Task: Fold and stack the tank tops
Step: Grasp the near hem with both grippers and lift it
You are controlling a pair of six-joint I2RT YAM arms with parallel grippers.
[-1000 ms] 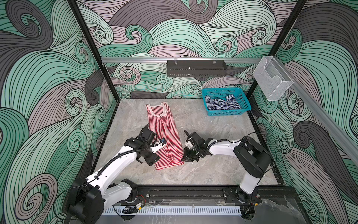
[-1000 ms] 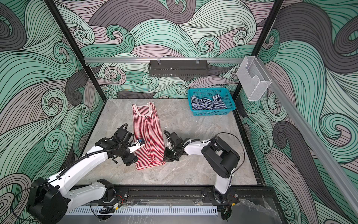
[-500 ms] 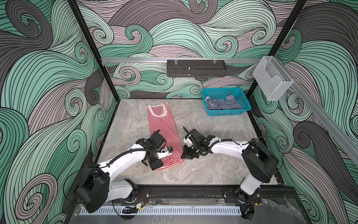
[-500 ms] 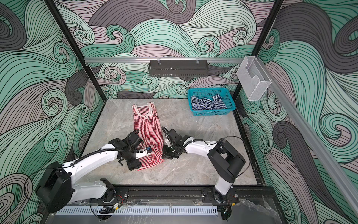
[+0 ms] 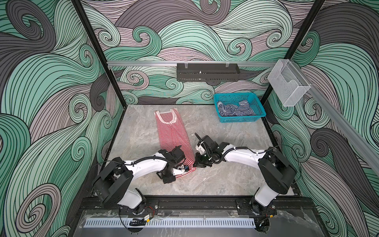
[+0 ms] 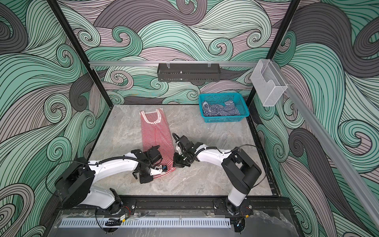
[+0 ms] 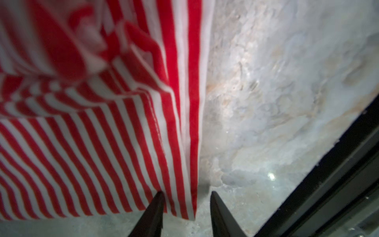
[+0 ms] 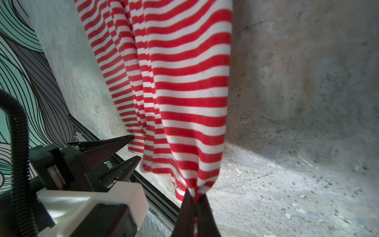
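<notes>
The red-and-white tank top (image 5: 171, 131) is laid long and thin on the table (image 5: 225, 176), neck end toward the back wall, bottom edge toward the robot. It looks to have been folded in from the sides already. One bottom corner is pinched tight in the right claw (image 8: 194, 198), and the cloth there is drawn up into a small peak. The other bottom corner is set between the fingers of the left claw (image 7: 186, 198), which are held apart, one on each side of the edge. That close view is blurred, so it cannot be told for sure whether the cloth is touched. The navy-and-white tank top (image 5: 235, 109) is seen bunched up in the teal basket (image 5: 242, 119) at the back right corner, well apart from both arms.

The step in hand is judged to be the grab at the bottom edge, so that it can be carried up to the neck end. If the left claw is shut on the top layer only, the layers under it would be left behind and the fold would come open. If the edge is missed, the top would be lifted by one corner and twisted. If the corners are pulled apart too hard, the thin strip would be dragged crooked over the table.
</notes>
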